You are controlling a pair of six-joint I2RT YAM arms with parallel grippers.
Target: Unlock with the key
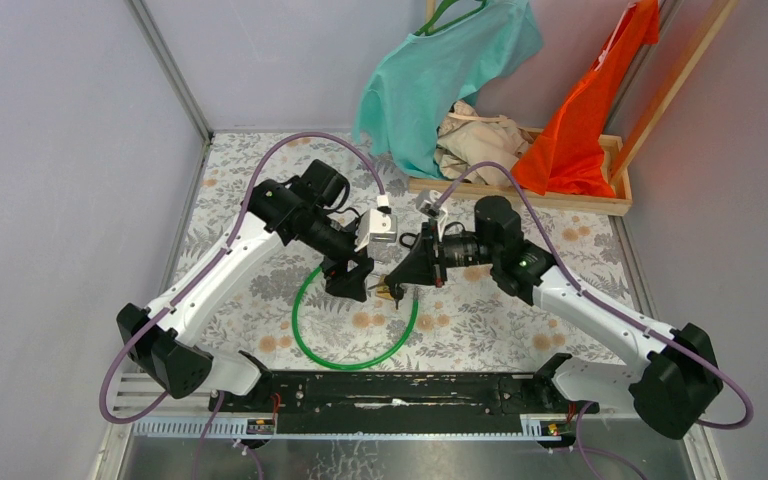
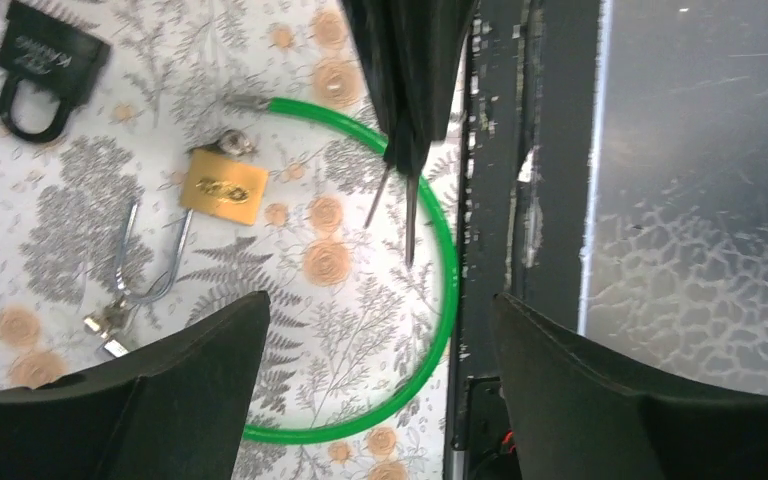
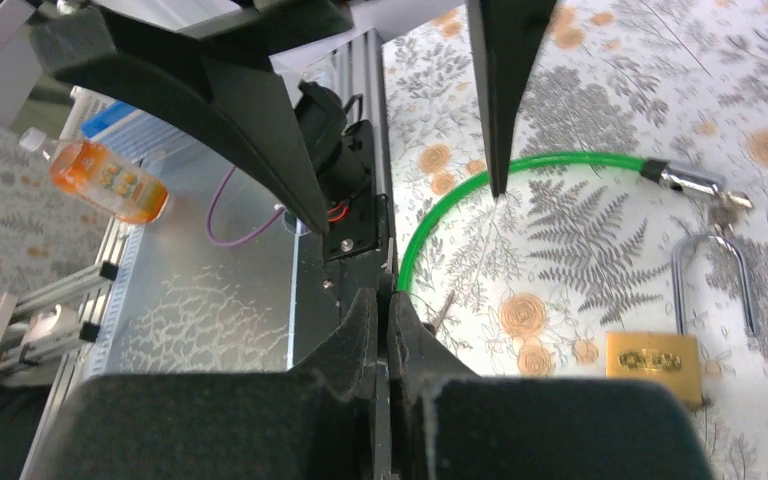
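so, the left gripper (image 2: 380, 305) hangs with its fingers spread wide and nothing between them. the right gripper (image 3: 388, 300) is pinched closed. thin metal slivers (image 2: 411, 225) poke out past its tips, and i cannot tell whether they are a key.

the brass padlock (image 2: 223, 187) lies flat on the table (image 1: 480, 330), below and ahead of the left gripper and off to one side of the right one's tips. neither gripper touches it. its shackle (image 2: 148, 296) looks swung out of the body rather than seated. a small silver piece (image 2: 235, 143) sits at the body's opposite edge, possibly a key at the keyhole, but it is too small to be sure.

the padlock should handle as a small, dense, hard block with smooth faces, likely to skid on the patterned surface if pushed. the best hold, i'd judge, is across the body's flat faces, leaving the keyhole edge free. a key is thin, stiff and slippery, so it wants pinching by its broad head.

a green cable (image 2: 448, 265) loops right under both grippers and could snag a finger. a black padlock (image 2: 45, 65) lies beyond the brass one, well apart from it. the two grippers sit close together, so each crowds the other's path.
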